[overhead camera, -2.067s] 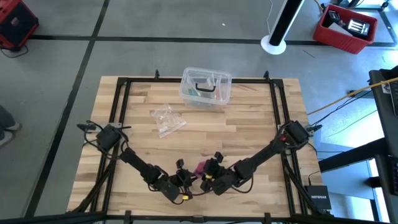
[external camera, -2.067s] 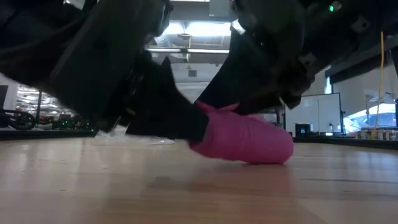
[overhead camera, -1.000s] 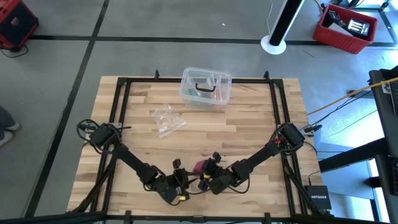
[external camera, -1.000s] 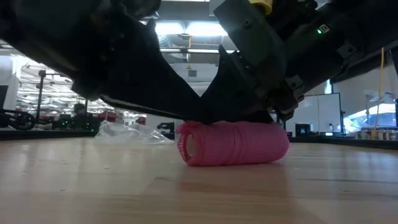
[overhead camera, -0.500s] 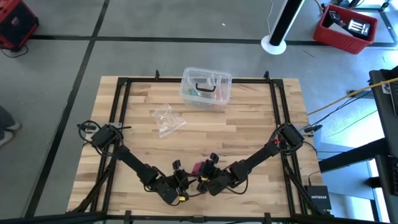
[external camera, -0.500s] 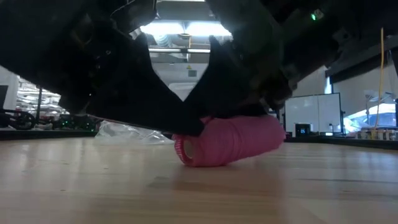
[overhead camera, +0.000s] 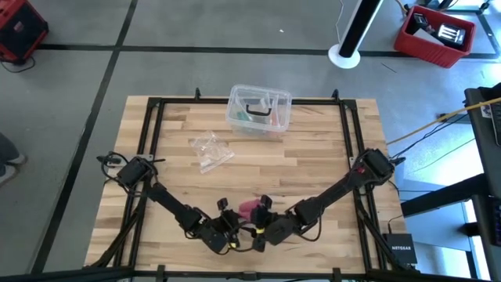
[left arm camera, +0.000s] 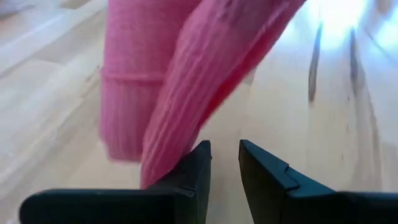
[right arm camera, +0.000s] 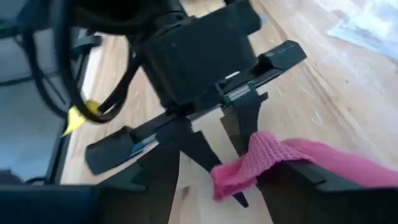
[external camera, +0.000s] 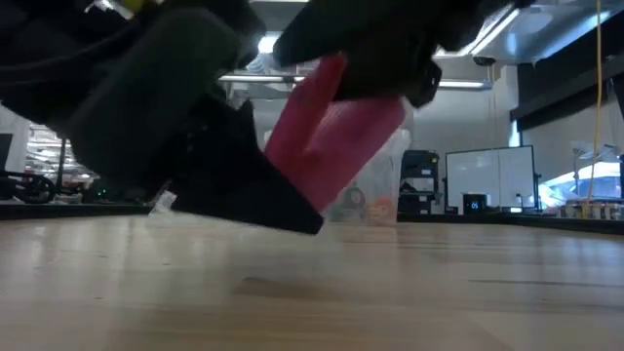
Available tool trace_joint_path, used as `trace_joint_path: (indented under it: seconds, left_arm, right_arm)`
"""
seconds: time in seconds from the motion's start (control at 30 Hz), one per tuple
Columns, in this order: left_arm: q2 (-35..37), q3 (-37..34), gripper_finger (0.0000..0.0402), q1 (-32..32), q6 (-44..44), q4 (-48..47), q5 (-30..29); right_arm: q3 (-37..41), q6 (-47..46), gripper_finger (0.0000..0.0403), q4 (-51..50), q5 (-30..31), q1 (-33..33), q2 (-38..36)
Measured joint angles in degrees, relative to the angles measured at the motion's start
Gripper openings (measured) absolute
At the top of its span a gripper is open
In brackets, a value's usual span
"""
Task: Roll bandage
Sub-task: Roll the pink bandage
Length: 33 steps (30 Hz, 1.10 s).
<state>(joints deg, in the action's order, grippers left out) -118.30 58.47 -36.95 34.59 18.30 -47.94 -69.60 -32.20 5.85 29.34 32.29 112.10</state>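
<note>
Right now your two grippers meet at the near edge of the table (overhead camera: 313,157), close to its middle, with the bandage (overhead camera: 247,208) between them. Your right gripper (overhead camera: 261,210) has the pink roll hanging on one finger, and from table height you can see the bandage (external camera: 336,132) lifted clear of the wood and tilted, one end higher than the other. In your right wrist view a loose end of the bandage (right arm camera: 249,163) sticks out past the finger toward the other arm. Your left gripper (overhead camera: 225,215) sits just beside the roll on its left; in your left wrist view its fingers (left arm camera: 193,171) stand a narrow gap apart with nothing between them, and the bandage (left arm camera: 168,81) hangs right in front, brushing the outer side of one finger. The same gripper (right arm camera: 217,143) shows in your right wrist view with its tips right at the loose end. Farther off, a crumpled clear wrapper (overhead camera: 210,151) lies left of centre, and a clear plastic box (overhead camera: 259,110) sits at the far edge.
</note>
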Motion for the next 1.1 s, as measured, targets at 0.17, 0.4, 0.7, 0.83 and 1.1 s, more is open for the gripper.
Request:
trace_joint_path:
  seconds: [0.17,0.4,0.7,0.83,1.1]
  left_arm:
    - [0.04,0.03,0.0076,-0.15,0.51,0.4,0.09]
    - [1.27,0.03,0.0076,-0.24,1.52,0.8,3.03]
    - [2.73,0.13,0.0076,-4.51,4.89,-1.66,15.86]
    - [2.82,0.13,0.0076,-6.27,10.11,-5.45,15.8]
    - [3.98,3.8,0.0076,-6.87,7.23,-4.64,12.38]
  right_arm:
    - [-0.05,3.99,0.0202,-2.0,-1.42,0.37,-4.31]
    - [-0.04,4.12,0.0202,-4.84,-1.93,0.35,-4.26]
    - [0.02,1.0,0.0202,-9.82,3.08,0.17,-0.85]
    - [0.04,0.92,0.0202,-8.9,2.41,-0.13,1.44]
    - [0.04,0.72,0.0202,-6.13,3.2,-0.58,2.28]
